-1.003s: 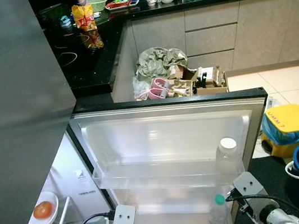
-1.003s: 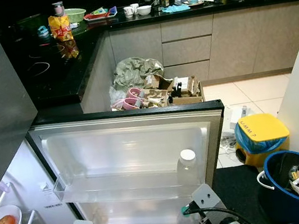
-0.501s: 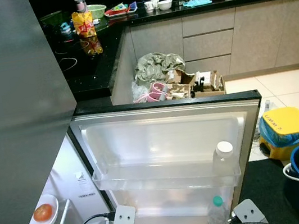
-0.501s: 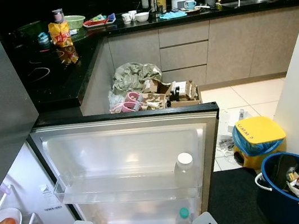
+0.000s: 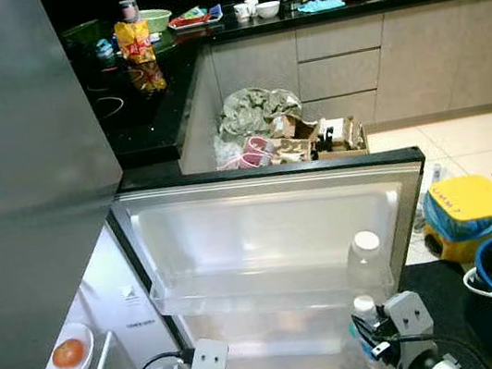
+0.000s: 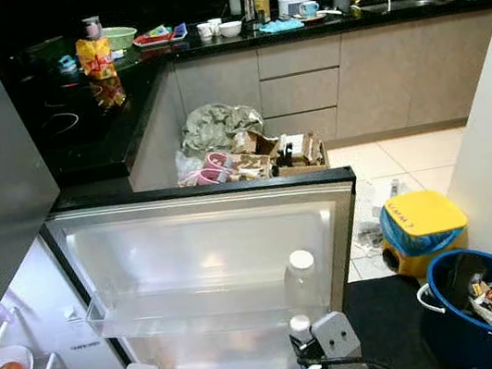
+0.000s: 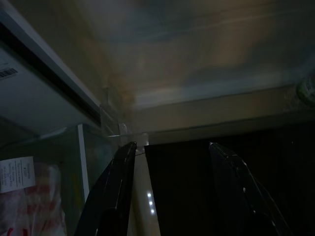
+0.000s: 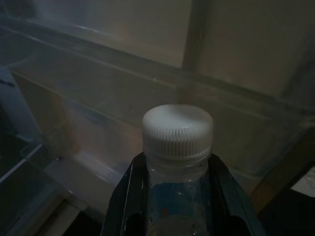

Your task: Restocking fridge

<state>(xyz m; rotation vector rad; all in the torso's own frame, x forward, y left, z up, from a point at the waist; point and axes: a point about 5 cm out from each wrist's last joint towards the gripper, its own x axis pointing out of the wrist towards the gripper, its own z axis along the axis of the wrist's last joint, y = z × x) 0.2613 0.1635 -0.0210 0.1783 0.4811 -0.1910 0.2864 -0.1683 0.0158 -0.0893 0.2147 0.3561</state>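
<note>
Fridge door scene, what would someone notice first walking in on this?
The open fridge door with its clear shelves, a white-capped bottle standing in the upper one. Below it, the right gripper has its jaws shut on a second white-capped water bottle near the lower shelf. Behind, a cluttered cardboard box sits on the kitchen floor.

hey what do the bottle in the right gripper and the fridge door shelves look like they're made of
The bottle, held between the right gripper's jaws, looks like thin clear plastic: you see through its neck, and its ridged white cap looks like matte plastic. The door shelves seem to be clear, glossy rigid plastic, since the white door liner shows through them.
</note>
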